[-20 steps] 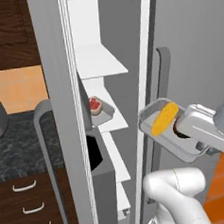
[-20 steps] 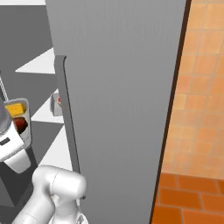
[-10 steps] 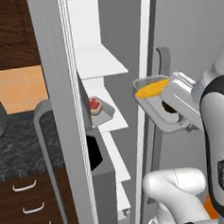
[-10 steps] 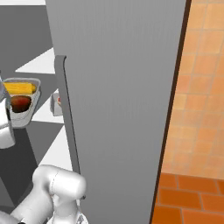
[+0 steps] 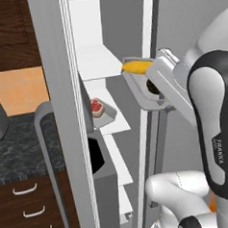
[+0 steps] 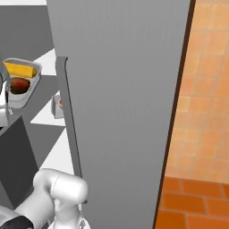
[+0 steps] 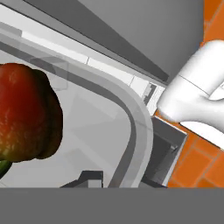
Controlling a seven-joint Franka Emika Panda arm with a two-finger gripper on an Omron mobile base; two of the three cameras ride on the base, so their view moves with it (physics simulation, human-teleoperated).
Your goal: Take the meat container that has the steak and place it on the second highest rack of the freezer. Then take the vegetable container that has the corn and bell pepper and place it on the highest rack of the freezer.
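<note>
Gripper (image 5: pixel 155 91), jaws apparently clamped on vegetable container (image 6: pixel 20 83) holding corn (image 5: pixel 136 66), beside freezer (image 5: pixel 102 59) shelves.

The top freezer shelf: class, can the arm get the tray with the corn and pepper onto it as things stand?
Probably yes. The gripper holds the tray with corn and pepper in front of the open freezer, beside the top shelf, whose visible surface is bare. The steak sits on the shelf below.

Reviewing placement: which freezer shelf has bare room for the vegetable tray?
The highest rack, bordered by the freezer wall and the open door, looks bare. The rack below is partly taken by the steak container. The gripper's tray, carrying the corn and bell pepper, hangs beside the top rack.
</note>
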